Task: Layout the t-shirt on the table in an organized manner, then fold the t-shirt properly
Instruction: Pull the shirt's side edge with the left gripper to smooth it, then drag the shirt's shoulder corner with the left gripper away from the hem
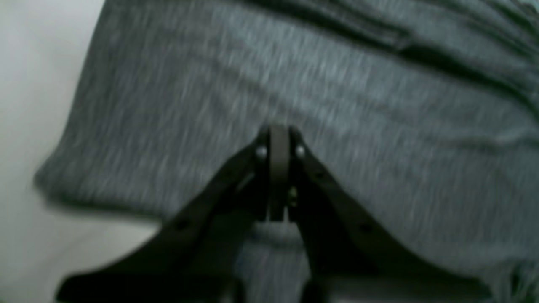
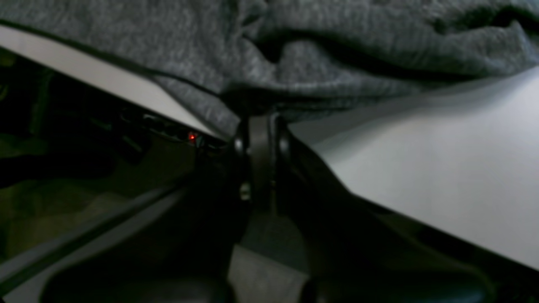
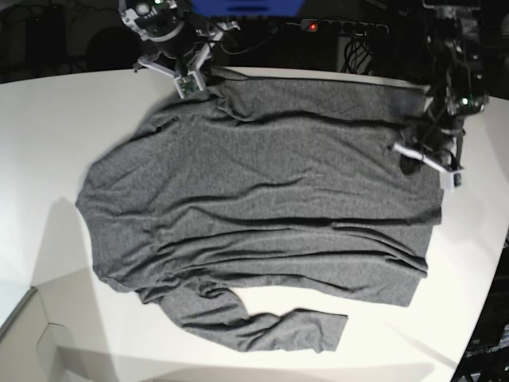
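T-shirt spread flat, table margins bare

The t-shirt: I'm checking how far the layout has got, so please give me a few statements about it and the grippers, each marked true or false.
1. The t-shirt lies spread on the white table. True.
2. The left gripper is wide open above bare table. False: it is shut, against grey fabric.
3. The right gripper is shut at the shirt's edge near the table edge. True.
4. The shirt is folded into a neat square. False: it is unfolded, with wrinkles across the body.
5. One long sleeve lies along the near side in the base view. True.
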You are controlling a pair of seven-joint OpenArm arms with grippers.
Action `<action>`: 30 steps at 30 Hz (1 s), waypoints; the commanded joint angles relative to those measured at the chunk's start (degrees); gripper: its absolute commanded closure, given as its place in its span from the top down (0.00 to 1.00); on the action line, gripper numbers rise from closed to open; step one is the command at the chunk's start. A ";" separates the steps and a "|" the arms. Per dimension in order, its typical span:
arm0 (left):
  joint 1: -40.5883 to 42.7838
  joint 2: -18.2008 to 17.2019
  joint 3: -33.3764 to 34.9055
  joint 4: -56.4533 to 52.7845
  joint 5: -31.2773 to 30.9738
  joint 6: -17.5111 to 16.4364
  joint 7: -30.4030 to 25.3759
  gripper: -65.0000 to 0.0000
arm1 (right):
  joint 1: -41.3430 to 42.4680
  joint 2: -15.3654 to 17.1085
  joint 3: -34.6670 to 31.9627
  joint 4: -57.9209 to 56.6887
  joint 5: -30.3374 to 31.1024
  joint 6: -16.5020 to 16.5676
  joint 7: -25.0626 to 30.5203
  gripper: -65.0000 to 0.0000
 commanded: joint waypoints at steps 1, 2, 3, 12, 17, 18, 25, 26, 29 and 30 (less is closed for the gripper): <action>0.87 -0.88 -0.85 1.59 -0.38 -0.01 -0.20 0.01 | -0.23 -0.02 -0.03 1.03 0.32 -0.18 1.01 0.00; 2.11 -0.53 -2.43 2.74 -0.46 -0.01 0.59 0.01 | -0.23 -0.02 -0.03 1.03 0.32 -0.18 1.10 0.00; 3.69 -0.18 -4.63 3.97 -0.46 -0.01 1.56 0.01 | -0.23 -0.11 -0.03 1.03 0.32 -0.18 1.36 0.00; 6.59 6.94 -16.59 10.47 -0.02 -0.01 11.32 0.51 | -0.32 -0.11 -0.12 1.03 0.32 -0.18 3.38 0.00; 8.26 7.38 -16.50 10.38 0.06 -0.01 12.11 0.53 | -0.32 -0.11 -0.12 1.03 0.32 -0.18 3.38 0.00; 8.61 7.38 -16.50 10.38 0.06 -0.01 12.02 0.53 | -0.32 -0.11 -0.12 1.03 0.32 -0.18 3.38 0.00; 9.05 6.85 -14.04 4.76 0.06 -0.01 12.55 0.53 | -0.32 -0.02 -0.12 1.03 0.32 -0.18 3.38 0.00; 9.05 6.85 -14.04 3.61 0.06 -0.01 12.20 0.53 | -0.32 -0.02 -0.12 1.03 0.32 -0.09 3.38 0.00; 8.70 6.77 -14.04 1.33 0.06 -0.01 12.11 0.53 | -0.23 -0.02 -0.12 1.03 0.32 -0.09 3.38 0.00; 8.70 6.77 -14.04 0.98 0.15 -0.01 12.11 0.53 | -0.23 -0.02 -0.12 1.03 0.32 -0.09 3.38 0.00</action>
